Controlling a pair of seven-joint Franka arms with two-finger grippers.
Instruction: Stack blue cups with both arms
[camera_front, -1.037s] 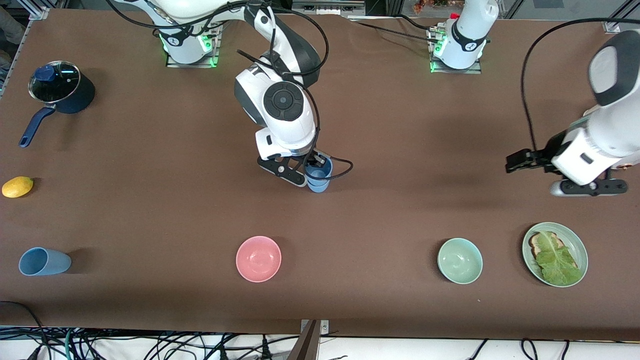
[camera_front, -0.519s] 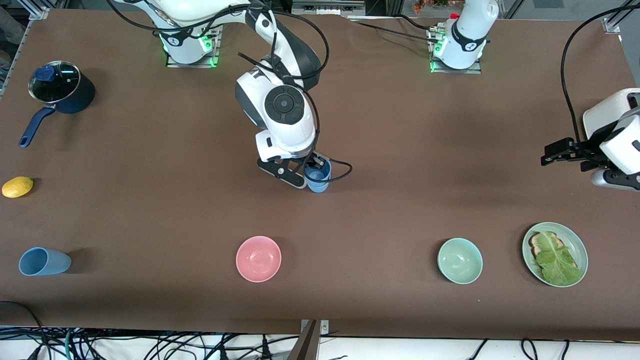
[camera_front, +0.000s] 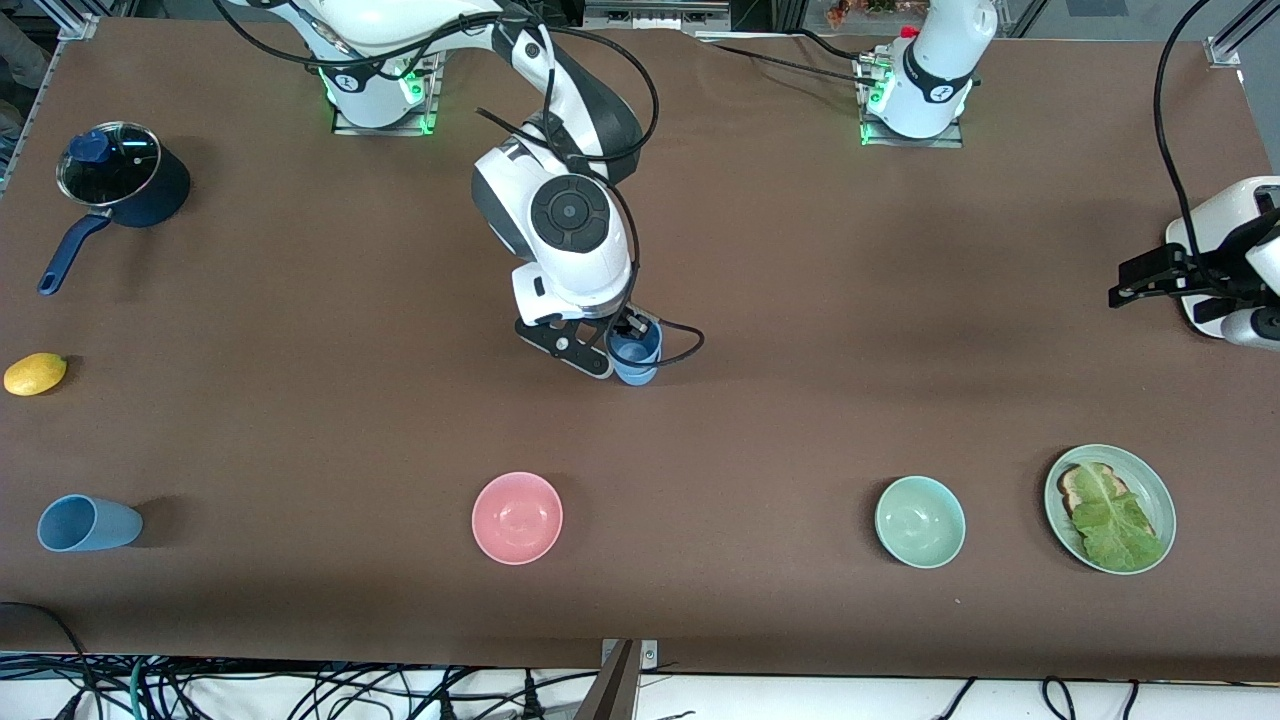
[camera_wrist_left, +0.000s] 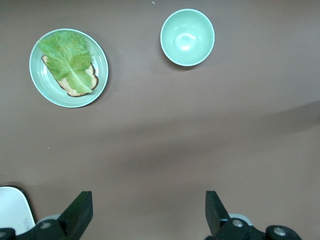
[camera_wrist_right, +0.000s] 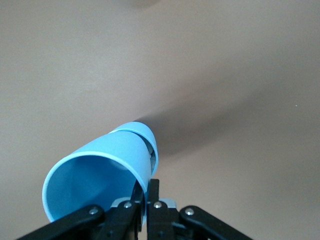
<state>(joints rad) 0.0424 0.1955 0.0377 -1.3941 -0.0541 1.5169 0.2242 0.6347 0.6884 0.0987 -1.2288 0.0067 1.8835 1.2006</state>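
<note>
My right gripper (camera_front: 622, 338) is shut on the rim of a light-blue cup (camera_front: 637, 352) at the middle of the table. That cup sits nested in a second blue cup, whose rim shows around it in the right wrist view (camera_wrist_right: 150, 137). There the gripper (camera_wrist_right: 148, 192) pinches the wall of the upper cup (camera_wrist_right: 95, 175). A third blue cup (camera_front: 85, 523) lies on its side near the front camera at the right arm's end of the table. My left gripper (camera_front: 1150, 275) is open and empty over the left arm's end of the table, its fingers (camera_wrist_left: 82, 212) spread wide.
A navy saucepan (camera_front: 125, 185) and a lemon (camera_front: 35, 373) sit at the right arm's end. A pink bowl (camera_front: 517, 517), a green bowl (camera_front: 920, 521) and a plate (camera_front: 1160, 490) with toast and lettuce stand near the front camera. A white toaster (camera_front: 1215, 225) is by the left gripper.
The left arm has drawn back toward its end of the table and mostly out of view. The right gripper still holds its cup in the cup beneath it.
</note>
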